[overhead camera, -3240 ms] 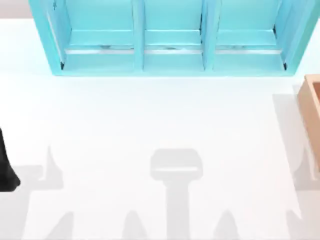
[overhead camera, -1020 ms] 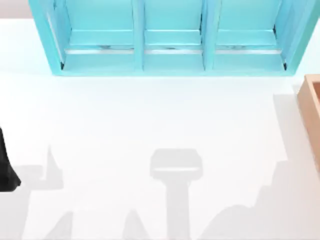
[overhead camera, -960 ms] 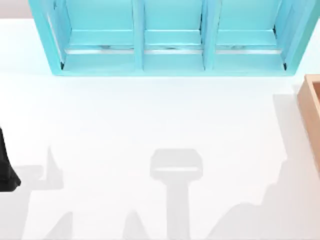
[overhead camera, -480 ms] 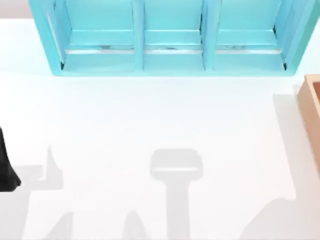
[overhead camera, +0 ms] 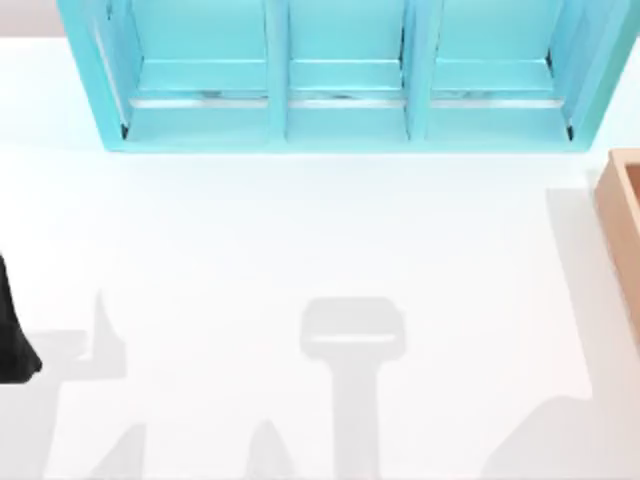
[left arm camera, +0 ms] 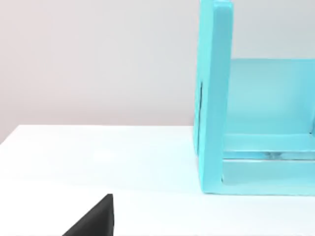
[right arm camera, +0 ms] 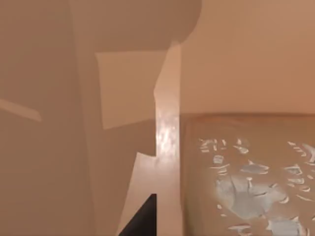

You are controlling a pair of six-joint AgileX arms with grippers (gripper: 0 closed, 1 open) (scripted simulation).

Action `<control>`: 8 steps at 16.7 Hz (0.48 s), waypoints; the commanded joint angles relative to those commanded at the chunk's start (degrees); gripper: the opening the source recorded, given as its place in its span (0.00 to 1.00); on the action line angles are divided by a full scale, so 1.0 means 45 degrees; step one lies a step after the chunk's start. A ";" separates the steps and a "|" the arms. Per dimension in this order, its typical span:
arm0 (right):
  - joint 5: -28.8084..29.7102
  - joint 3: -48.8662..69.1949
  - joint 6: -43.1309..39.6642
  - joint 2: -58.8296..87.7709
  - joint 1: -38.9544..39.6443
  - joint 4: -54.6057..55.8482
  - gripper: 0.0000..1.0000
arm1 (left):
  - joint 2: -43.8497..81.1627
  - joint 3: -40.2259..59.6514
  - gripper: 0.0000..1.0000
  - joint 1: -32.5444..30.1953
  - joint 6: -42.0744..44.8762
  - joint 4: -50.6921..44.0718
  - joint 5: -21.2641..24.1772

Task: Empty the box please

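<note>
The box [overhead camera: 622,215] is a tan, thick-walled open container cut off by the table's right edge in the top view. Its plain tan inner walls [right arm camera: 49,98] stand close up in the right wrist view. Beside them is a brown surface with a pale flaky mark [right arm camera: 246,187], apparently something lying inside the box. A dark part of my right gripper [right arm camera: 142,221] hangs just in front of a wall edge. My left arm [overhead camera: 12,340] is parked at the table's left edge, and a dark part of its gripper [left arm camera: 96,221] shows in the left wrist view.
A turquoise shelf unit [overhead camera: 340,75] with three compartments runs along the back of the table; its end panel [left arm camera: 214,98] stands near the left arm. The white tabletop [overhead camera: 320,240] stretches between shelf, box and left arm.
The shadow at the table's bottom right has slid rightward toward the box and shrunk. The left arm, the box and the shelf have not moved.
</note>
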 joint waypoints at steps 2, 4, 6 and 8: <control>0.0000 0.0000 0.0000 0.0000 0.0000 0.0000 0.40 | 0.0000 0.0000 1.00 0.0000 0.0000 0.0000 0.0000; 0.0000 0.0000 0.0000 0.0000 0.0000 0.0000 0.25 | 0.0000 0.0000 1.00 0.0000 0.0000 0.0000 0.0000; 0.0000 0.0000 0.0000 0.0000 0.0000 0.0000 0.10 | 0.0000 0.0000 1.00 0.0000 0.0000 0.0000 0.0000; 0.0000 0.0000 0.0000 0.0000 0.0000 0.0000 0.00 | 0.0000 0.0000 1.00 0.0000 0.0000 0.0000 0.0000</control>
